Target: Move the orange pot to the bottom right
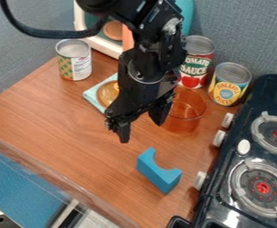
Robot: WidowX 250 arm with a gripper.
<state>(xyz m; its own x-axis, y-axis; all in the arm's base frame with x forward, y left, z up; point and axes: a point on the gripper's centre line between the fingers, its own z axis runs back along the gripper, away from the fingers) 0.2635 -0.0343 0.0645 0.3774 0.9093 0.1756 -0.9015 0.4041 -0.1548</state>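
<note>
Blue block [158, 171]: nearest the camera among the loose things; curved notch, toward the near right part of the table [63, 142].
Left can [75, 62]: upright by the table's far left edge.
Cloth [91, 96]: under a round orange-brown dish [107, 93], partly behind the arm.
Gripper [141, 132]: spread wide above the table's middle, nothing seen between its fingers; one finger overlaps the pot's left side in view, contact uncertain.
Orange pot [187, 116]: see-through, on the table's right half, in front of the two right-hand cans.
Tomato can [194, 67], fruit can [230, 84]: upright at the far right.
Stove [215, 191]: along the right edge.
Step in hand: approach, judged to precede the grasp.
Next move: align with the pot's rim, close, lift, then carry toward the near right corner, passing clear of the block.
</note>
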